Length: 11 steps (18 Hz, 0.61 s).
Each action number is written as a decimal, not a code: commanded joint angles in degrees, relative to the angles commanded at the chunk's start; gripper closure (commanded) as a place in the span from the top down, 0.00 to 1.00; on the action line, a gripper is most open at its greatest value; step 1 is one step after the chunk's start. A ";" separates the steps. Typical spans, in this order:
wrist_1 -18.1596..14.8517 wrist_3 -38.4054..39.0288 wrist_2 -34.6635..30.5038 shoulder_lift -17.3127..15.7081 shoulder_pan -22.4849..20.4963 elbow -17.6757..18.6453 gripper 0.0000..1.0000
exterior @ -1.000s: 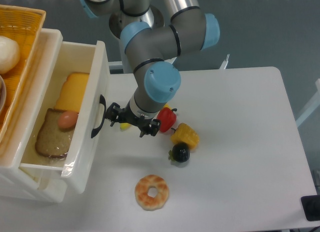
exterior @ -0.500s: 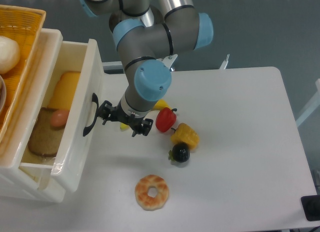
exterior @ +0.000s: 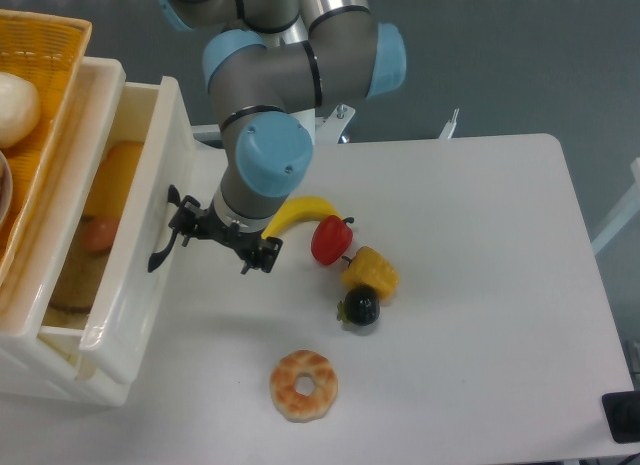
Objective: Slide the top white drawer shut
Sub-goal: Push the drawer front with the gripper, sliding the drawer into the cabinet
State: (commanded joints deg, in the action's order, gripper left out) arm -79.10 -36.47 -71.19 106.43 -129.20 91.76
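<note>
Top drawer (exterior: 130, 245) at left of frame, still part open: its white front stands out from the cabinet, with food visible inside through the gap. Lower drawer (exterior: 70, 370) sits below it, front edge showing at lower left. Black handle (exterior: 163, 247) on the top drawer's front, centre-left of frame.

Gripper (exterior: 218, 237) is just right of the handle, at or very near the drawer front; contact cannot be confirmed from this view. Fingers look spread, holding nothing.

Step in hand, as judged: pushing the front leftward to seat the drawer. To do it well, keep the push square to the front and near its middle, by the handle, so the box does not skew in its runners. Go slowly near the end; stop once the front is flush. Keep the fingers clear of the handle loop so they do not snag on withdrawal.

Worktop (exterior: 480, 285) carries banana (exterior: 300, 212), red pepper (exterior: 331, 239), yellow pepper, dark fruit (exterior: 360, 307), donut (exterior: 304, 385). Yellow basket (exterior: 35, 65) upper left.

No brands, labels or writing legible.
</note>
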 joint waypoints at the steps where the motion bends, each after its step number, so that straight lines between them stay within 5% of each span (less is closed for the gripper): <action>1: -0.09 0.00 0.17 -0.09 0.00 -0.09 1.00; 11: -0.26 0.00 0.88 -0.09 1.05 -0.01 1.00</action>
State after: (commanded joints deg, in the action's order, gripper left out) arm -79.36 -36.47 -70.31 106.35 -128.15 91.76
